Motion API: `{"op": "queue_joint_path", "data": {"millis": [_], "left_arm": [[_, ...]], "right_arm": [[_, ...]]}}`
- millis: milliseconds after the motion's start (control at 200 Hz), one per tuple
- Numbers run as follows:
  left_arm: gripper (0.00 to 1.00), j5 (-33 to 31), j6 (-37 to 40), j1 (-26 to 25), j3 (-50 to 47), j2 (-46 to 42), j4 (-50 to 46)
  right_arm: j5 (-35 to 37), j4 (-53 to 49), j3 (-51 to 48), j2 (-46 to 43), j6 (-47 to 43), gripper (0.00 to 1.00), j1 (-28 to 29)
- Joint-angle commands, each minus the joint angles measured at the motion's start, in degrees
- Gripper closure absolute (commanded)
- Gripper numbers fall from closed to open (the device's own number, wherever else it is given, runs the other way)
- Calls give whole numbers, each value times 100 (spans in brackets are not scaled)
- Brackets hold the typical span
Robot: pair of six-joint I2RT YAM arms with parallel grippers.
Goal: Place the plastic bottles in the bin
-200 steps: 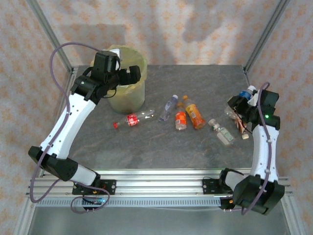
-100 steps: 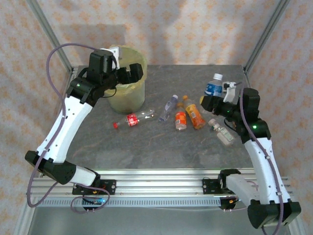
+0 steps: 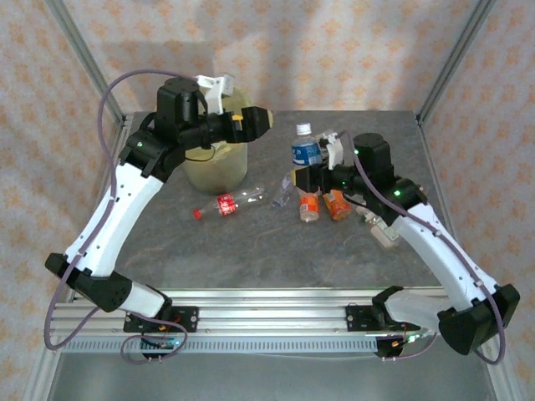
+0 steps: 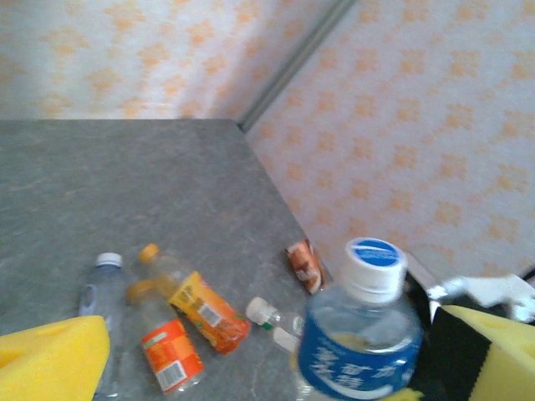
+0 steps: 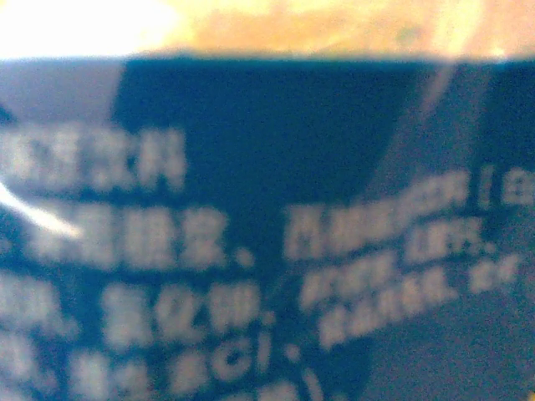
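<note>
Top external view: right end effector (image 3: 306, 172) pinches the blue-label bottle (image 3: 307, 151) upright over the bench (image 3: 251, 251), near the bin (image 3: 219, 171); left end effector (image 3: 256, 122) is spread wide. It looks light, thin-walled, slick; the labelled waist likely grips best.

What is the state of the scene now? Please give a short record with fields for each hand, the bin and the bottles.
left hand: open, at the top of the bin, pointing toward the blue bottle
right hand: shut on the blue bottle, held upright
bin: far left, beside the held bottle
lying loose: red bottle near the bin; clear bottle and two orange bottles under the right hand
</note>
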Motion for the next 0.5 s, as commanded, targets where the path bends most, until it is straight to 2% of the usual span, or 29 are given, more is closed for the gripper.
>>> {"op": "queue_joint_path", "data": {"millis": [0, 210, 495], "left_arm": [[0, 336, 300, -151, 213, 154, -18], [11, 414, 644, -361, 510, 475, -211], [23, 487, 656, -498, 956, 946, -318]], "right_arm": [[92, 184, 346, 126, -261, 52, 126], [-28, 196, 563, 420, -230, 52, 224], [-171, 228, 610, 461, -147, 52, 277]]}}
